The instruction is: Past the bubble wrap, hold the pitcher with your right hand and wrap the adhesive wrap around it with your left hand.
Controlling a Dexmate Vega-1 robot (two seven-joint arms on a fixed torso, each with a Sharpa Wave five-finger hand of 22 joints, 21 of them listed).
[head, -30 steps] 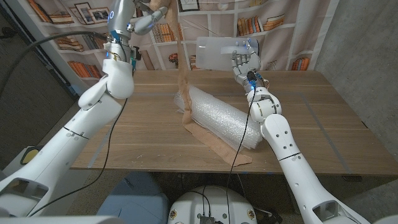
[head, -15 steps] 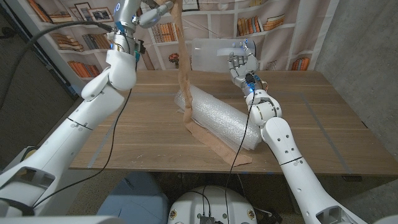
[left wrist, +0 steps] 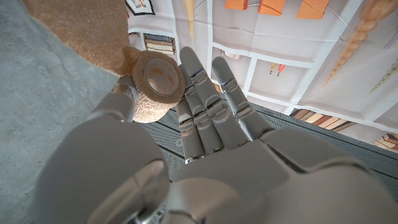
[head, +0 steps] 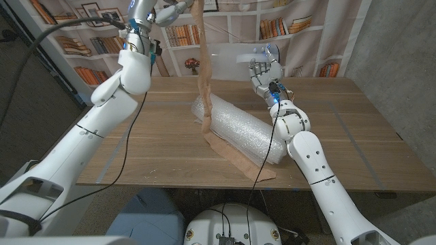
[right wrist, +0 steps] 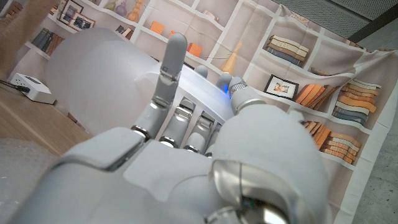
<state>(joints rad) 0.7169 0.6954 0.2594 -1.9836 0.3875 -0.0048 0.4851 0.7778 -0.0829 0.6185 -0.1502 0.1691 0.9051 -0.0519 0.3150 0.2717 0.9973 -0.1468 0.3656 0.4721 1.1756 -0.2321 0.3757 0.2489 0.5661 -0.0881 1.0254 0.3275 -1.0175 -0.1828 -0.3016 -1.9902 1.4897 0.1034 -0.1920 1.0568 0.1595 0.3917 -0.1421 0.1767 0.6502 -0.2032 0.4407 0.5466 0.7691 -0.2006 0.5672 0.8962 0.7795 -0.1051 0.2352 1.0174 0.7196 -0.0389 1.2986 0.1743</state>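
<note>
In the head view the right hand (head: 264, 69) stands in the upper middle-right of the frame, fingers up and wrapped around the handle of the translucent pitcher (head: 231, 60), which it grips above the far edge of the wooden table (head: 354, 129). The right wrist view shows the same grasp: the hand (right wrist: 186, 143) lies against the pale, rounded pitcher (right wrist: 106, 68) with fingers curled around its handle.

The left hand (head: 167, 12) is at the top of the head frame, left of centre, raised well above the table. In the left wrist view this hand (left wrist: 205, 124) pinches the tan roll of adhesive wrap (left wrist: 155, 84) between thumb and fingers. From the roll (head: 193, 8) a strip of wrap (head: 204, 75) hangs straight down, just left of the pitcher, to the bubble wrap (head: 242, 129), a roll lying diagonally at the table's centre, in front of the pitcher.
</note>
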